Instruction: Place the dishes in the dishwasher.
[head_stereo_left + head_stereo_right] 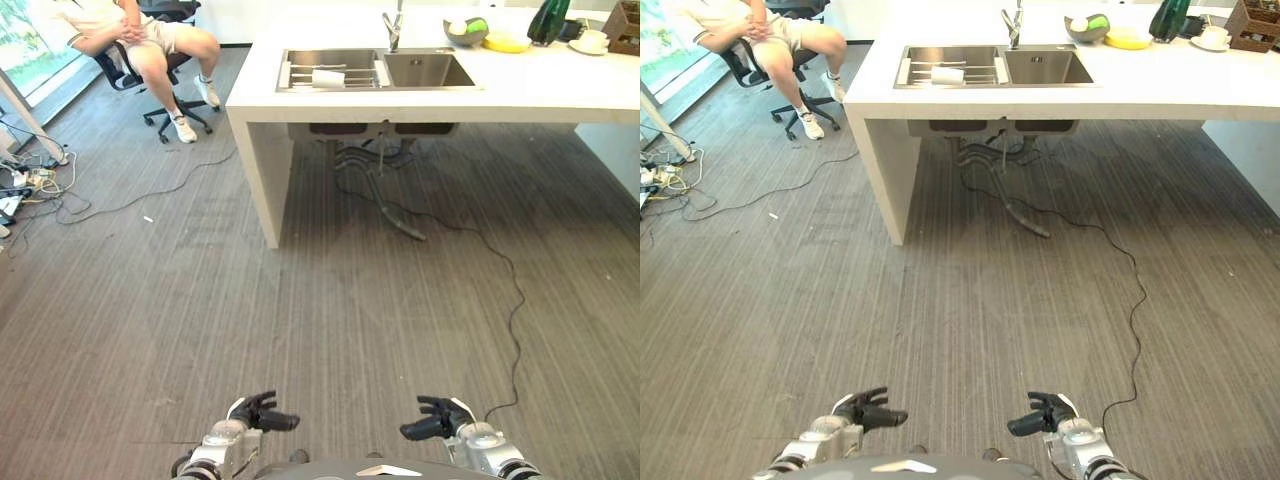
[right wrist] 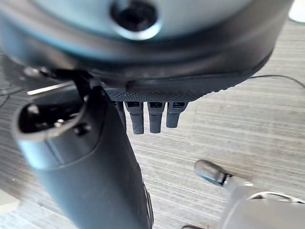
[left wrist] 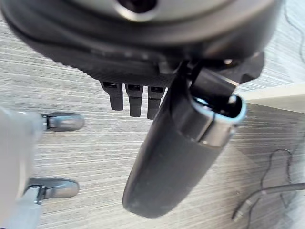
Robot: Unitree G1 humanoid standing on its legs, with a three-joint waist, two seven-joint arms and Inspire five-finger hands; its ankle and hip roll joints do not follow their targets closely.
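Nearest, at the bottom of the head views, the left hand [image 1: 262, 414] and the right hand [image 1: 436, 418] hang low over the grey floor [image 1: 300, 330], facing each other. Each has its fingers relaxed and loosely spread, holding nothing; the wrist views show the short fingers [image 3: 135, 99] hanging free over the floor with the thumb standing out beside them.

A black cable [image 1: 512, 300] snakes across the floor ahead on the right, running from under the bench toward the robot.

Farther on stands the white bench [image 1: 520, 95], well apart from both hands. Its double sink [image 1: 425, 70] holds a wire rack [image 1: 330, 77] in the left basin, with a pale cup [image 1: 328, 77] lying in it. To the right of the tap [image 1: 393, 28] sit a bowl [image 1: 466, 32], a yellow plate [image 1: 506, 43], a dark green bottle [image 1: 549, 20] and a white cup on a saucer [image 1: 590, 42]. No dishwasher is visible.

At the far left a person sits on an office chair [image 1: 165, 60] beside a tangle of cords.

The job looks barely begun: the robot has yet to reach the dishes. Walking forward, a foot could catch the cable and upset its balance, and a drift left would bring it toward the seated person.
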